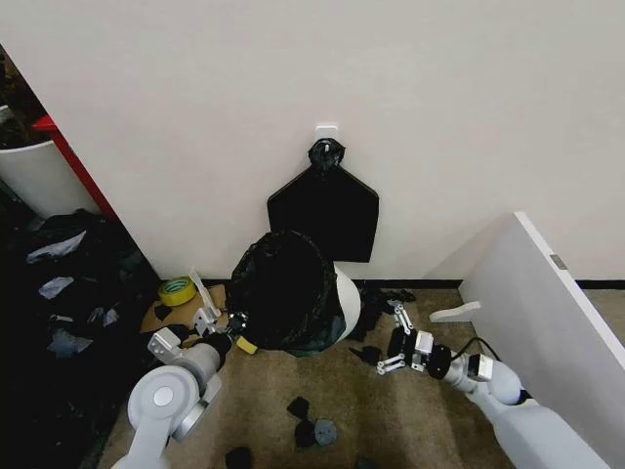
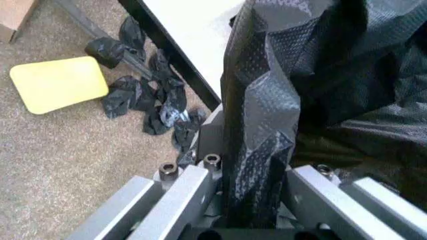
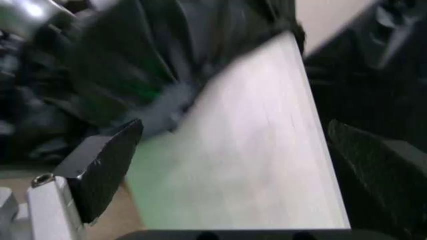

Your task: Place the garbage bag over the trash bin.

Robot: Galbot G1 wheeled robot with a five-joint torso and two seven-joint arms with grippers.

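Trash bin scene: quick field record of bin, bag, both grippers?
trash bin: on the floor against the wall, tilted, cream side showing on the robot's right
garbage bag: black, draped over most of the bin
left gripper: at the bag's left edge, fingers pinching a fold of bag
right gripper: open, low beside the bin's right side

Brown carpeted floor meeting a pale wall. The trash bin, draped in a black garbage bag, stands at centre. At its 9 o'clock lie a flat cardboard piece and a yellow-green tape roll; at 6 o'clock, scattered black scraps; at 3 o'clock, a leaning white board.
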